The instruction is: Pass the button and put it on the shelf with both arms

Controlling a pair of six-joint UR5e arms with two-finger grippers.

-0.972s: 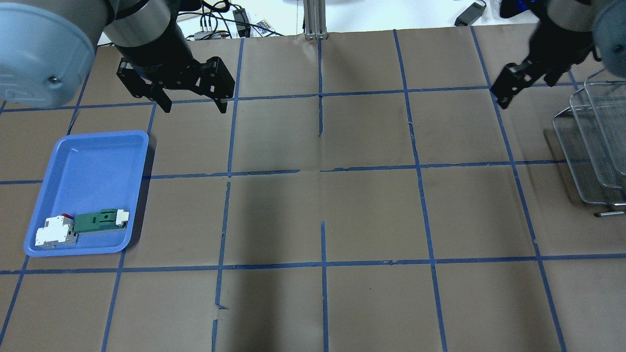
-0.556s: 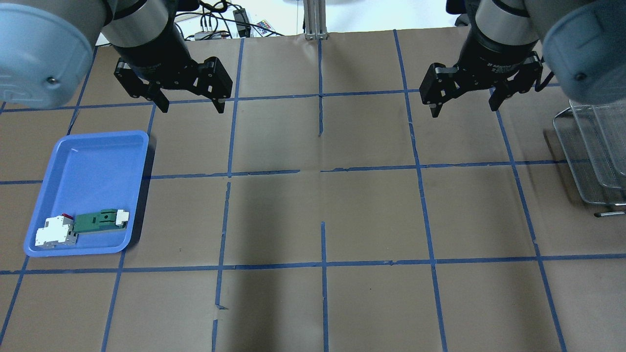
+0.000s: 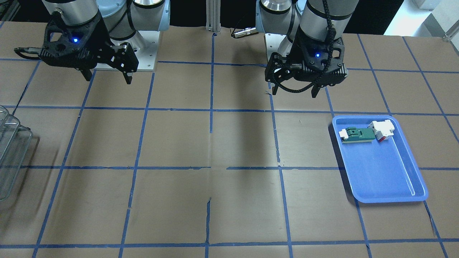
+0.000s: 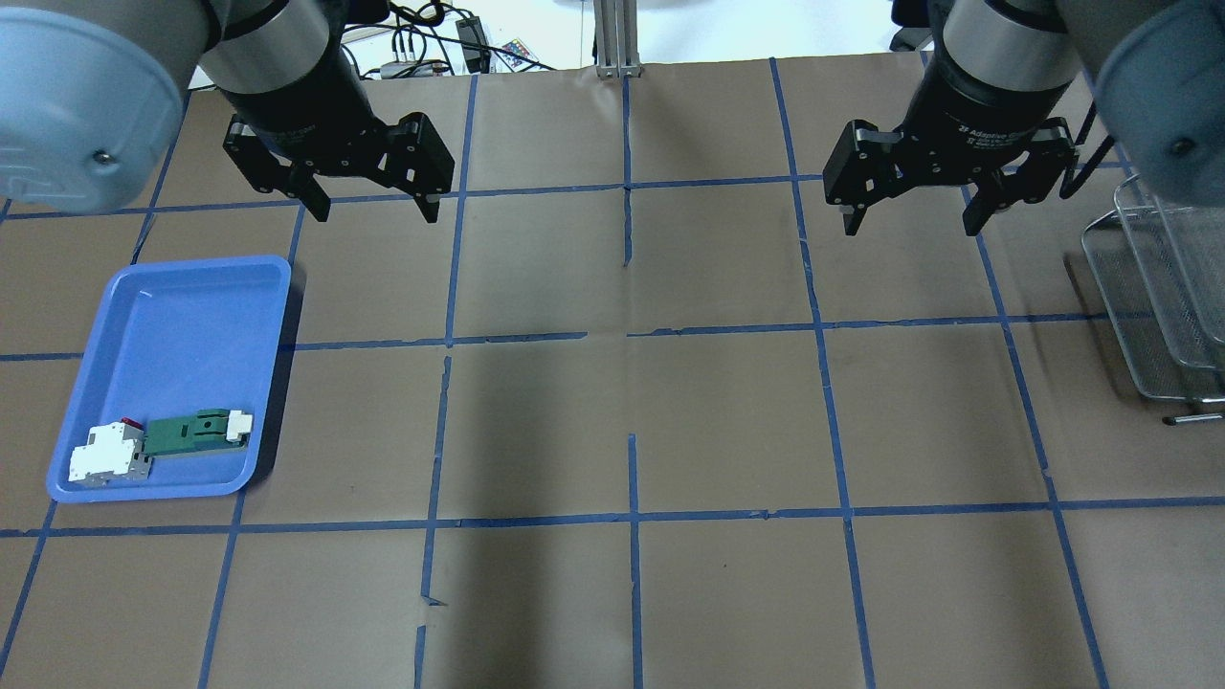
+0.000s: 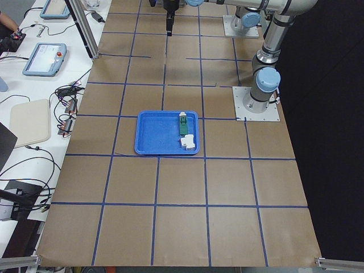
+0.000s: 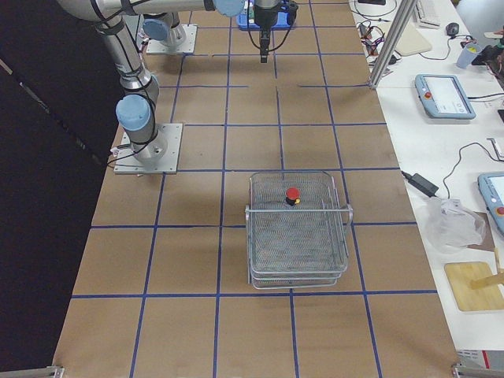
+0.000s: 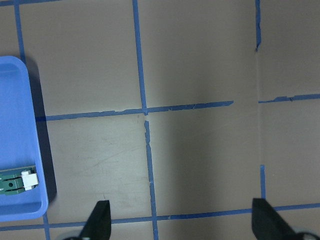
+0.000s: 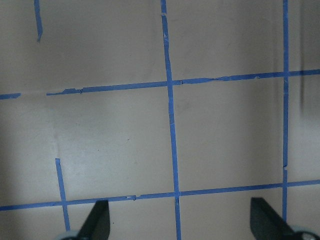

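Observation:
The button, red cap on a black body, stands upright on the top tier of the wire-mesh shelf, seen only in the exterior right view. The shelf also shows at the overhead view's right edge and the front view's left edge. My right gripper is open and empty, pointing down, left of the shelf; it also shows in the front view. My left gripper is open and empty above the table beyond the blue tray; it also shows in the front view.
A blue tray on the robot's left holds a green-and-white flat part and a white block with a red bit at its near end. The table is brown paper with blue tape lines.
My right gripper has swung from beside the shelf toward the table's middle and turned to point down, open. My left gripper has hardly moved.

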